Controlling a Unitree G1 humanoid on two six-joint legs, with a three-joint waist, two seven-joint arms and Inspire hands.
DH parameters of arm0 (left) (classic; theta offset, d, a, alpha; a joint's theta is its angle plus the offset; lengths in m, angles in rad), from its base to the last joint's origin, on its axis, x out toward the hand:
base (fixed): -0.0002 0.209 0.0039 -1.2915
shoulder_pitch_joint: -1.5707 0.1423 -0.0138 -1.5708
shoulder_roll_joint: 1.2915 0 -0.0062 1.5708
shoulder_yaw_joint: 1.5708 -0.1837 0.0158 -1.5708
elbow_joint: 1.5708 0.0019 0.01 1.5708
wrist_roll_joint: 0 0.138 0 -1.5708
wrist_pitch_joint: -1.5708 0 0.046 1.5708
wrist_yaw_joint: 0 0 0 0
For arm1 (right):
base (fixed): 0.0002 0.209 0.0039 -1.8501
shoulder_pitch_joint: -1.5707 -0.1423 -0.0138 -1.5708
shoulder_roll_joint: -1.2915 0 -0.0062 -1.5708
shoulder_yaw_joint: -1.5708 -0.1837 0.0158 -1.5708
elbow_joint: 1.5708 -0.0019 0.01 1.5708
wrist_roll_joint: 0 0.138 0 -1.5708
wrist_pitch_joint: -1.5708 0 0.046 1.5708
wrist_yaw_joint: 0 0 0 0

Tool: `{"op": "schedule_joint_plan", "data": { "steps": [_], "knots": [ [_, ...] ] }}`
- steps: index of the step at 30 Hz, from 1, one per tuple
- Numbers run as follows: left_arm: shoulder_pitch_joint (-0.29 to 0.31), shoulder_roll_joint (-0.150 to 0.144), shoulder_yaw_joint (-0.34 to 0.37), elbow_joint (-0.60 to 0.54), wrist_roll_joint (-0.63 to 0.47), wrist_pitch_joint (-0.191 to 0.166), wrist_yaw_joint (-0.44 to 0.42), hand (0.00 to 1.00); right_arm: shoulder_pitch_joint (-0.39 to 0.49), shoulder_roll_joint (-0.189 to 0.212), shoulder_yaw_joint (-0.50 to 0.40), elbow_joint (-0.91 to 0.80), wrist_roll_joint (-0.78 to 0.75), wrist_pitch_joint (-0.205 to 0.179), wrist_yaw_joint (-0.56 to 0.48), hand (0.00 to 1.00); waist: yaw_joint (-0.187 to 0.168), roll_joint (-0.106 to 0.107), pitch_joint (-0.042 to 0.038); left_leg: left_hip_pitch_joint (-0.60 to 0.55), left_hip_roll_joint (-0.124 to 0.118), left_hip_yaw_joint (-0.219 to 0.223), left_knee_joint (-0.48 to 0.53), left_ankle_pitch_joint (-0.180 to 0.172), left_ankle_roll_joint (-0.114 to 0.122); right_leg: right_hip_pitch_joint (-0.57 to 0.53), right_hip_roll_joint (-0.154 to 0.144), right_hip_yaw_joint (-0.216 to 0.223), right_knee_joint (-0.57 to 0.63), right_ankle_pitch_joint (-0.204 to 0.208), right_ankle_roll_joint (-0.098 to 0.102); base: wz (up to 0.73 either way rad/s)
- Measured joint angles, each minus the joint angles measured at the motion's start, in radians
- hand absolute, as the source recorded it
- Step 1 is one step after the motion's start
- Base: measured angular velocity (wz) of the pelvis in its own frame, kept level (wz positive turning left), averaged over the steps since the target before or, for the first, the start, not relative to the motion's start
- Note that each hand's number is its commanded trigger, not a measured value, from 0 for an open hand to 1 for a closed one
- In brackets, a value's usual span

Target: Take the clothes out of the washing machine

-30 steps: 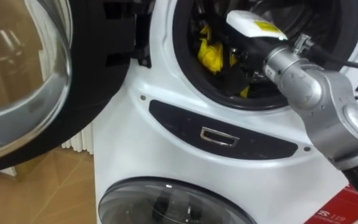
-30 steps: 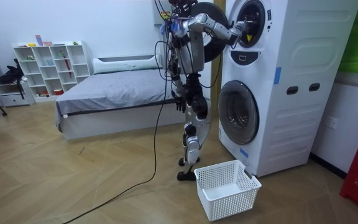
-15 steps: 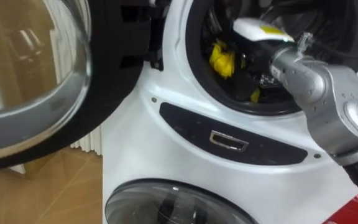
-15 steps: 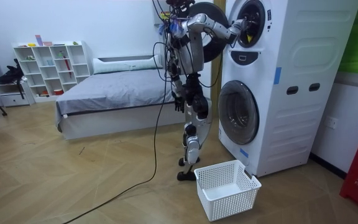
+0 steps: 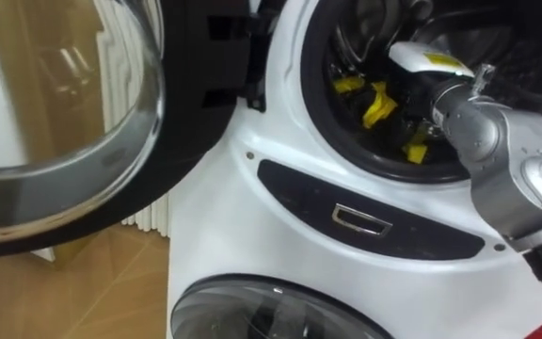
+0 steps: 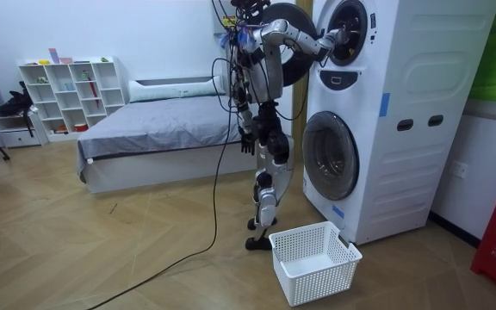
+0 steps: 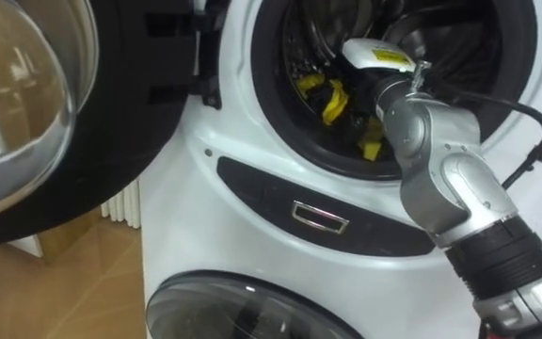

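Up close, my right hand is in the drum of the upper washing machine, beside the yellow clothes.
Room view adds a white basket on the floor and my left hand hanging; the clothes lie crumpled, bright against the dark drum, and whether the right hand grips them I cannot tell.

Head camera shifted: drum now sits further right in eye view. Yellow cloth in drum, earlier one bunched lump, now thinner scattered strips, closer against right hand.
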Motion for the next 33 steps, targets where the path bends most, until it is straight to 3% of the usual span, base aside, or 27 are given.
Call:
{"op": "schedule_joint_plan", "data": {
  "steps": [6, 10, 12, 16, 17, 20, 25, 28, 33],
  "knots": [
    [0.001, 0.001, -0.02, 0.008, -0.003, -0.006, 0.0, 0.0, 0.019, 0.003, -0.006, -0.076, 0.003, -0.006, -0.027, 1.0, 0.001, 0.011, 0.0013, -0.002, 0.006, 0.021, -0.004, 0.001, -0.001, -0.018, 0.001, 0.022, 0.013, 0.0, 0.0, -0.11],
    [0.016, 0.002, -0.014, 0.005, -0.001, -0.032, 0.003, 0.0, 0.046, 0.004, -0.023, -0.218, 0.009, -0.006, -0.03, 1.0, -0.008, 0.013, -0.0035, -0.023, 0.016, 0.059, -0.004, 0.001, -0.001, -0.066, 0.004, 0.061, 0.032, 0.001, 0.001, -0.25],
    [0.026, -0.006, 0.002, 0.006, -0.002, -0.041, 0.009, 0.0, 0.083, 0.008, -0.047, -0.335, 0.009, -0.005, -0.023, 1.0, -0.032, 0.012, -0.0086, -0.032, 0.016, 0.061, -0.006, 0.0, 0.0, -0.078, 0.004, 0.074, 0.032, 0.002, 0.003, -0.08],
    [0.064, -0.017, 0.002, 0.018, 0.002, -0.061, 0.011, 0.0, 0.208, 0.05, -0.098, -0.58, 0.056, -0.028, -0.022, 1.0, -0.067, 0.059, -0.0153, -0.008, 0.018, 0.072, -0.007, 0.0, 0.001, -0.064, -0.003, 0.099, 0.03, 0.007, 0.011, -0.2],
    [0.073, -0.02, 0.002, 0.024, 0.002, -0.068, 0.015, 0.0, 0.244, 0.066, -0.111, -0.628, 0.095, -0.038, -0.024, 1.0, -0.083, 0.068, -0.0229, -0.006, 0.017, 0.072, -0.007, 0.0, 0.001, -0.06, -0.004, 0.096, 0.03, 0.009, 0.015, -0.09],
    [0.083, -0.024, 0.001, 0.04, -0.005, -0.096, 0.033, 0.0, 0.339, 0.101, -0.147, -0.729, 0.195, -0.073, -0.046, 1.0, -0.136, 0.088, -0.0226, 0.002, 0.017, 0.079, -0.023, 0.0, 0.001, -0.062, -0.004, 0.105, 0.029, 0.01, 0.015, 0.0],
    [0.105, -0.039, 0.023, 0.041, -0.004, -0.128, 0.05, 0.0, 0.382, 0.106, -0.197, -0.773, 0.352, -0.102, -0.066, 1.0, -0.2, 0.088, -0.0222, 0.008, 0.018, 0.086, -0.037, 0.0, 0.001, -0.062, 0.002, 0.131, 0.029, 0.01, 0.015, -0.11],
    [0.112, -0.053, 0.042, 0.044, -0.001, -0.151, 0.057, 0.0, 0.461, 0.111, -0.271, -0.848, 0.445, -0.117, -0.067, 1.0, -0.221, 0.082, -0.0265, 0.01, 0.019, 0.086, -0.037, 0.0, 0.001, -0.059, 0.002, 0.13, 0.029, 0.01, 0.015, 0.0],
    [0.151, -0.062, 0.064, 0.065, 0.002, -0.176, 0.089, 0.0, 0.57, 0.11, -0.391, -0.891, 0.54, -0.189, -0.084, 1.0, -0.26, 0.082, -0.0263, 0.018, 0.025, 0.105, -0.034, -0.002, 0.004, -0.052, 0.001, 0.133, 0.029, 0.01, 0.015, -0.05]
  ]
}}
